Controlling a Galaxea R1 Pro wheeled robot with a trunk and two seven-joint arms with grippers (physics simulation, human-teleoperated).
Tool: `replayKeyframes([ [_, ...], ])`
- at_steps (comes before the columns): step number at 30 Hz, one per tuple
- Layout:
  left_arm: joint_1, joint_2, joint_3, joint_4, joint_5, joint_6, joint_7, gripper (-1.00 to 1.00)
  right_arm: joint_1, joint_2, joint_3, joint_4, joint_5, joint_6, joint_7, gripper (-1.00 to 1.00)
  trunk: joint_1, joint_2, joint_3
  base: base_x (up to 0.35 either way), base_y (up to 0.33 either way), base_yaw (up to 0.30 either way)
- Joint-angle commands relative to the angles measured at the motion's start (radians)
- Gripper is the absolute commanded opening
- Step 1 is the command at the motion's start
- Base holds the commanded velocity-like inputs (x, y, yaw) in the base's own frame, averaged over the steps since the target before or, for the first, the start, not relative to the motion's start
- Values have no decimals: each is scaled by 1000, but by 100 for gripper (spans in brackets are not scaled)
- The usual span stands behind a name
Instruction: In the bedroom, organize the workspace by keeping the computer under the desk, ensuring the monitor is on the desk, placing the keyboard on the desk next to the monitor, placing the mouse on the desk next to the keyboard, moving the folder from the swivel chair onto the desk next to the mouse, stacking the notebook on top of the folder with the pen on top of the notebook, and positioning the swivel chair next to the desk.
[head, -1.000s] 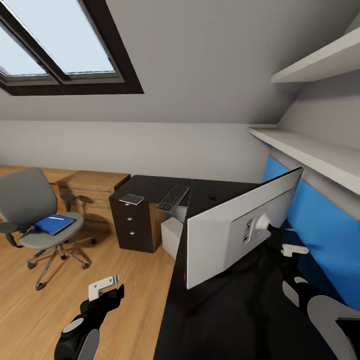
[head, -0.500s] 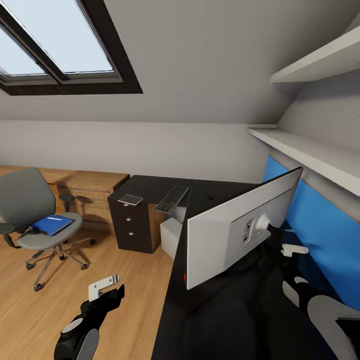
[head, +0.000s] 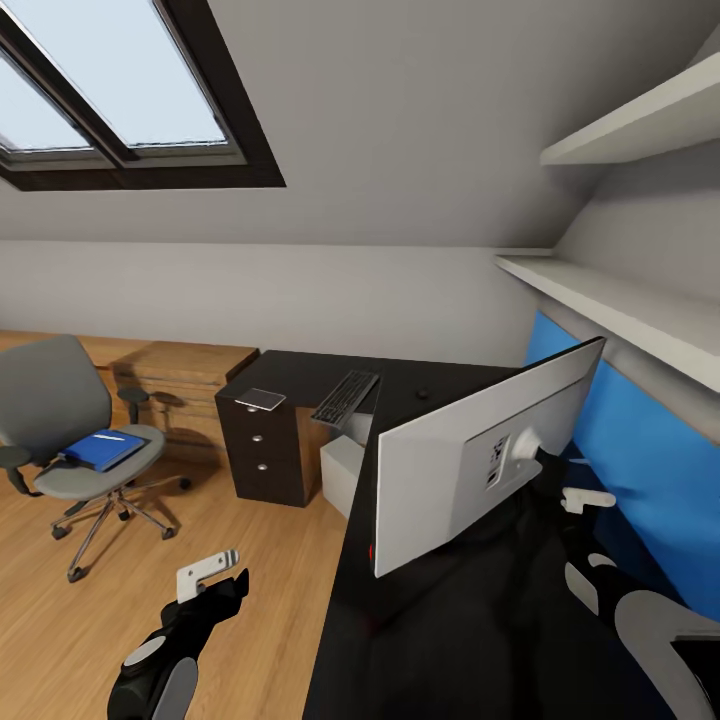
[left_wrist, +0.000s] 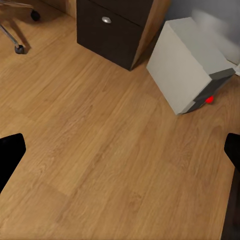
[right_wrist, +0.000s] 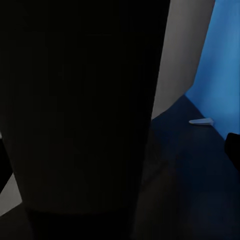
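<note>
Swivel chair (head: 60, 430) seat holds blue folder (head: 100, 449) w/ white pen (head: 109, 437) on top; chair stands well apart from desk (head: 420, 600). On desk: monitor (head: 480, 450) tilted, back twd camera; keyboard (head: 346, 396) overhanging inner edge; notebook (head: 261, 398) over drawer unit (head: 262, 450); mouse (head: 424, 394) nr far end. Computer (left_wrist: 187, 64) on floor under desk. Left gripper (head: 208, 572) fingers spread, empty, above floor. Right gripper (head: 588, 498) beside monitor, state can't tell.
</note>
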Motion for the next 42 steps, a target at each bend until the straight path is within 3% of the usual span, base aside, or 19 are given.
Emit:
replayKeyframes([
  [1,-1,0,-1,-1,11,2,10,100,-1,0,7,1,-9,-3,2,100,0,-1,-1,0,0,0],
  [13,-1,0,-1,-1,11,2,8,100,-1,1,8,0,-9,-3,2,100,0,-1,-1,-232,11,0],
  [26,-1,0,9,0,12,2,8,100,-1,9,11,-6,-10,-4,6,100,0,-1,-1,-319,145,0],
  [42,-1,-2,8,27,11,0,9,100,-1,95,11,-9,-12,-2,4,100,0,-1,-1,-192,159,0],
])
